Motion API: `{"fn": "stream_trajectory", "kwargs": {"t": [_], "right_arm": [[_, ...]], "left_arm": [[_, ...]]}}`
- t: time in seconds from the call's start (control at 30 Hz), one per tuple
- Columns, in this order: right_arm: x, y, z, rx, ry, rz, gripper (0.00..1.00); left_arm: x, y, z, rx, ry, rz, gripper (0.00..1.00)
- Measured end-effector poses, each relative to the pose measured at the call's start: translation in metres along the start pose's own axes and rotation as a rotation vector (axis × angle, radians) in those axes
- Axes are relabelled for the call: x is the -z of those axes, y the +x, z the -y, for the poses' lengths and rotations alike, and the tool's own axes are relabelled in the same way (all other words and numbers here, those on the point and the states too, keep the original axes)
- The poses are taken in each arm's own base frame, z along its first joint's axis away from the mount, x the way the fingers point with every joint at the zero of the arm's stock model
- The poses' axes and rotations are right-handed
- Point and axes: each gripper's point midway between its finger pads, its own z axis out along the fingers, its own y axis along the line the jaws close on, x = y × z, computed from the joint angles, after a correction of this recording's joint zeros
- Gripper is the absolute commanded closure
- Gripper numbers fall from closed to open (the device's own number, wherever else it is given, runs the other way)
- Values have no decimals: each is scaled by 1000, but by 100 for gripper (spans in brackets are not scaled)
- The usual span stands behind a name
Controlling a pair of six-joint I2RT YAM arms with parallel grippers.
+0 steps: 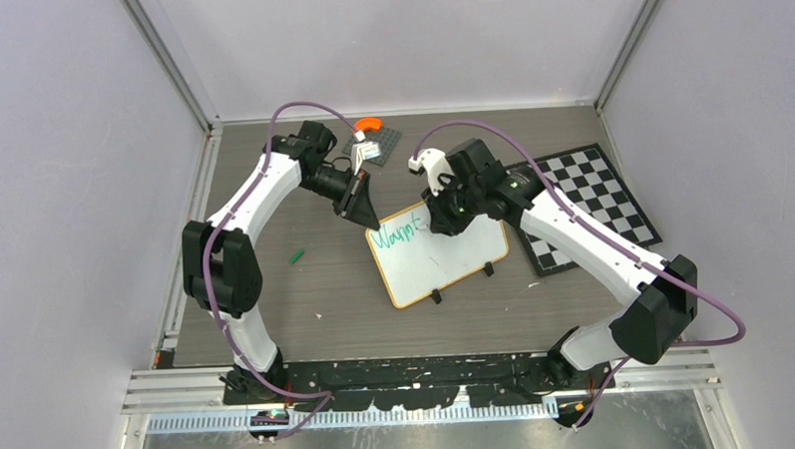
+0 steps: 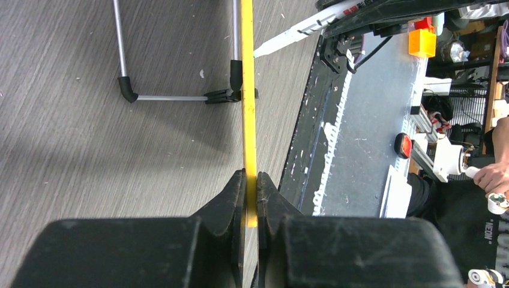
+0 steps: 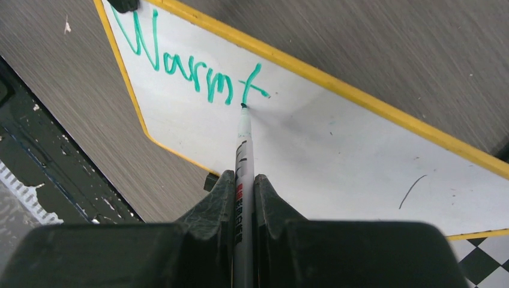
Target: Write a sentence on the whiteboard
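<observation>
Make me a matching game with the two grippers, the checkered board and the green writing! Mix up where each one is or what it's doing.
Things:
1. left gripper
2. right gripper
3. checkerboard
4. green writing

Places and states:
A. lying right of the whiteboard
B. shut on the marker
C. written on the whiteboard's white face
D. shut on the whiteboard's frame edge

Pairs: 1-D, 2-B, 3-A, 4-C.

The top camera looks down from above and behind the arms on the whole counter [image 1: 307, 308]. The left wrist camera looks closely along the left fingers [image 2: 231, 201] at the whiteboard [image 2: 247, 90] edge-on. The right wrist camera looks closely along the right fingers [image 3: 219, 198] at its white face. All three views share the whiteboard.
</observation>
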Motion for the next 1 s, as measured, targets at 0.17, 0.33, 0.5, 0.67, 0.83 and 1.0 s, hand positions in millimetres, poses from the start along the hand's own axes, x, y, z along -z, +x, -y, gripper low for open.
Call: {"fn": "stream_trajectory", "kwargs": {"t": [0.17, 0.33, 0.5, 0.67, 0.83, 1.0], "right_arm": [[-1, 9, -1, -3, -3, -25, 100], [1, 9, 1, 11, 7, -27, 100], [10, -8, 5, 29, 34, 11, 100], [15, -19, 8, 41, 55, 40, 100], [16, -19, 12, 49, 75, 37, 100], [16, -19, 14, 52, 84, 35, 100]], "left_arm": [[0, 0, 0, 1, 0, 0, 100], [0, 0, 0, 2, 1, 0, 100], [0, 0, 1, 3, 2, -1, 100], [0, 0, 1, 3, 2, -1, 100], [0, 0, 1, 3, 2, -1, 100], [0, 0, 1, 2, 2, 0, 100]]}}
